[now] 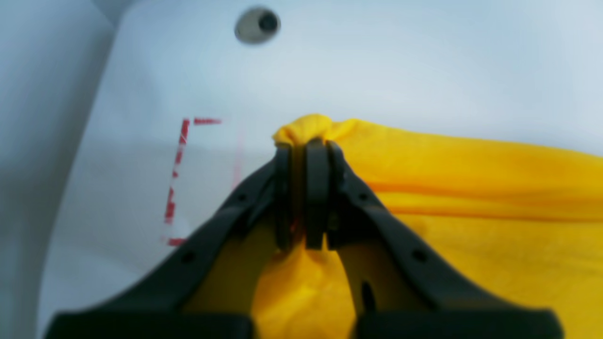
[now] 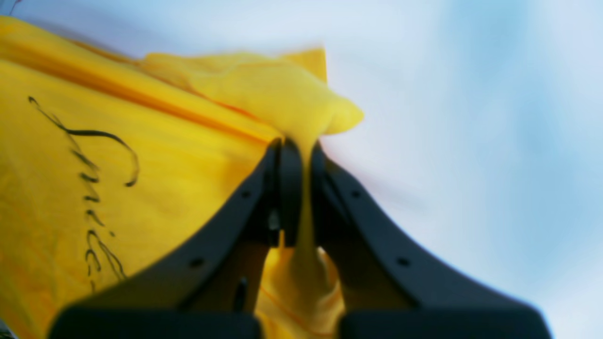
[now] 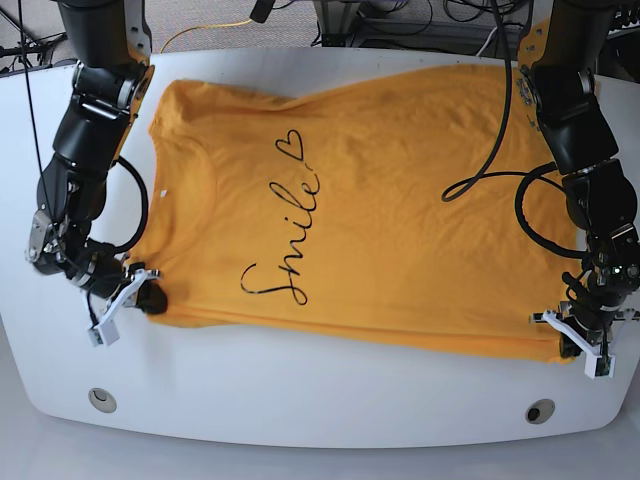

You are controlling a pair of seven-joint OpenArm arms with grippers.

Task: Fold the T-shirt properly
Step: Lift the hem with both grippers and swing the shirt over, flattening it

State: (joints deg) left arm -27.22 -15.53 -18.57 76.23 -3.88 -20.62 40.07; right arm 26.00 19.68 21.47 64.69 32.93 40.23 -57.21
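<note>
Both wrist views blurred; T-shirt (image 2: 141, 155) cut off at their edges, its lettering (image 2: 89, 197) visible only in the right one.

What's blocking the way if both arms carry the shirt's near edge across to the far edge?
Nothing visible. The left end effector and right end effector are each shut on a near corner of the T-shirt, whose near edge is held up off the table. The shirt's top carries nothing; only arm cables hang near it.
</note>
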